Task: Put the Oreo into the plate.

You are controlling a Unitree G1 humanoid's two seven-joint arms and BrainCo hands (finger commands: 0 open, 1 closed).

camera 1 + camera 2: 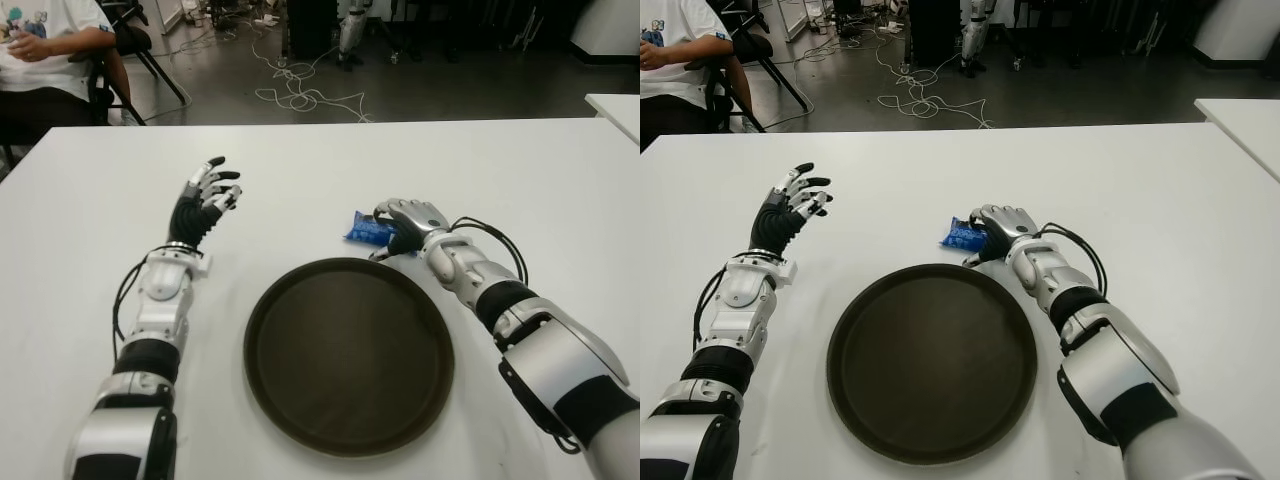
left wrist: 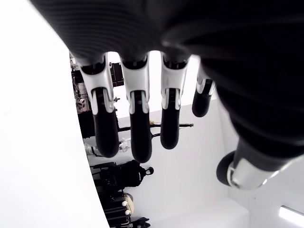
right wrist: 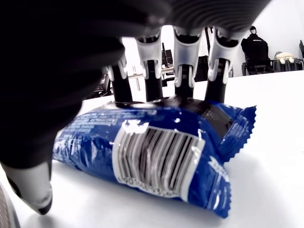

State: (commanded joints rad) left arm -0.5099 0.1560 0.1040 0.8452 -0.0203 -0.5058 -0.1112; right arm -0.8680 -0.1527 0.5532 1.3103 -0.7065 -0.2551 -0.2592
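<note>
A round dark brown plate (image 1: pixel 349 355) sits on the white table (image 1: pixel 520 180), and everything else is placed here relative to it. Just beyond the plate's far rim, slightly toward the robot's right, lies the blue Oreo packet (image 1: pixel 366 229), flat on the table and not on the plate. The right hand (image 1: pixel 408 226) is at the packet: in the right wrist view its four fingers (image 3: pixel 183 71) come down over the top of the Oreo packet (image 3: pixel 156 154) with their tips on the far upper edge of the wrapper, while the thumb (image 3: pixel 29 190) hangs low at the near side, its tip close to the table beside the packet's end. The fingers are curled against the wrapper, but the packet's underside lies on the table, so the hold looks like a partly closed grip with the packet not lifted. A barcode panel faces the wrist camera. The left hand (image 1: pixel 205 205) shows to the left of the plate and somewhat beyond its far rim, well apart from it, raised with fingers (image 2: pixel 135 118) spread and relaxed, holding nothing. Far beyond the plate, past the table's far left corner, a seated person (image 1: pixel 50 50) in a white shirt is partly in view, and loose cables (image 1: pixel 300 95) lie on the dark floor.
</note>
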